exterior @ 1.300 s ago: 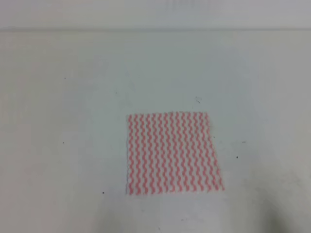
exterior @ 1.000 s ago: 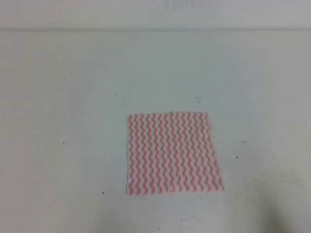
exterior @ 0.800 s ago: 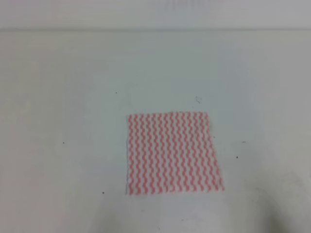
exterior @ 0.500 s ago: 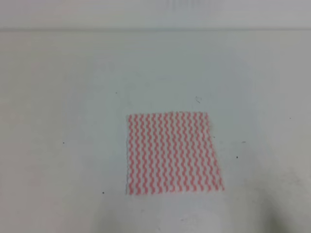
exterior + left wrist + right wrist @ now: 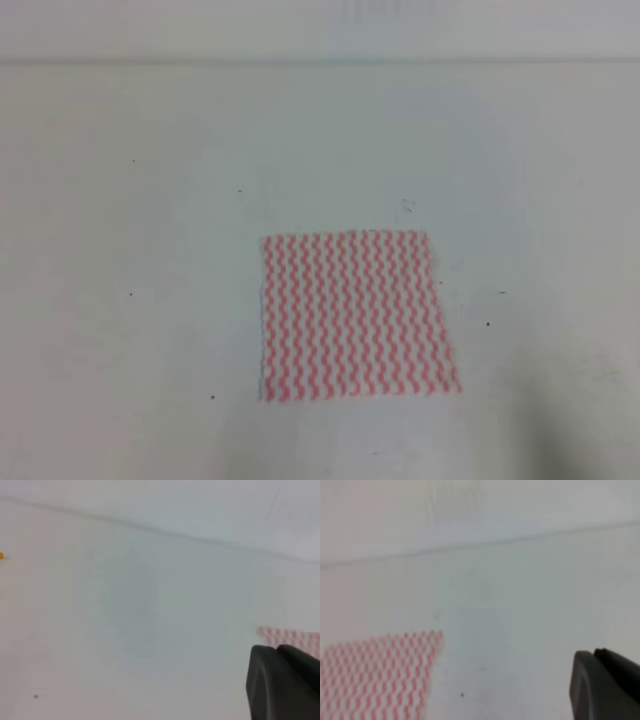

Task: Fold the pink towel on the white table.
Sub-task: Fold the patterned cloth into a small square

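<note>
Towel: your pink towel [image 5: 358, 316] lies flat and spread out on the white counter [image 5: 150, 250], a little right of middle, near the front edge.
Left hand [image 5: 285, 685]: only a dark edge shows at lower right; you cannot tell its opening.
Right hand [image 5: 605, 682]: likewise a dark corner, opening unclear, well apart from the towel.

A tiny orange speck [image 5: 1, 556] sits at the far left edge of the left wrist view.
</note>
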